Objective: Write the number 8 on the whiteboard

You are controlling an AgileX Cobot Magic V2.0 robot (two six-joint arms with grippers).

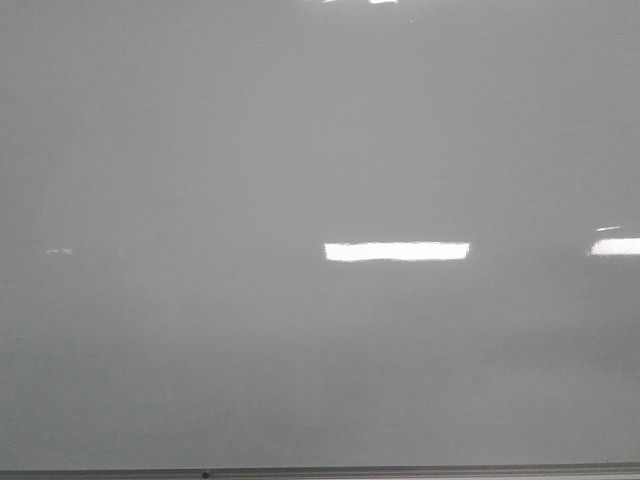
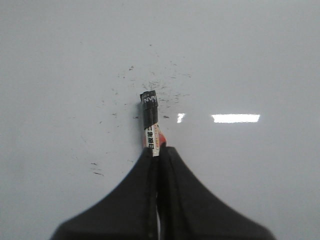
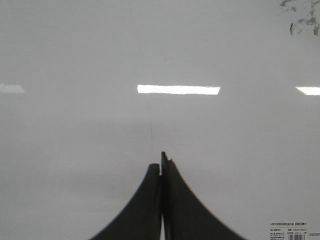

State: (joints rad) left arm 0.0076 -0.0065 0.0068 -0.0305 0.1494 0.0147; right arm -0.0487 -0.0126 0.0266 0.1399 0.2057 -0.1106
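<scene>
The whiteboard [image 1: 300,150] is a glossy pale grey sheet that fills the front view, where neither gripper shows. The number 8 is out of view. In the left wrist view my left gripper [image 2: 159,150] is shut on nothing, and beyond its tips is a marker [image 2: 151,125] with a white and red label and a black end. That end points up, and I cannot tell whether it touches the whiteboard [image 2: 250,60]. Small black flecks [image 2: 160,85] dot the surface around it. My right gripper [image 3: 161,165] is shut with nothing in it, over bare whiteboard [image 3: 75,50].
A thin metal edge strip [image 1: 400,470] runs along the board's lower border. Bright rectangular light reflections [image 1: 396,251] lie across it. Dark smudges [image 3: 302,22] and a small printed label [image 3: 295,231] show in the right wrist view.
</scene>
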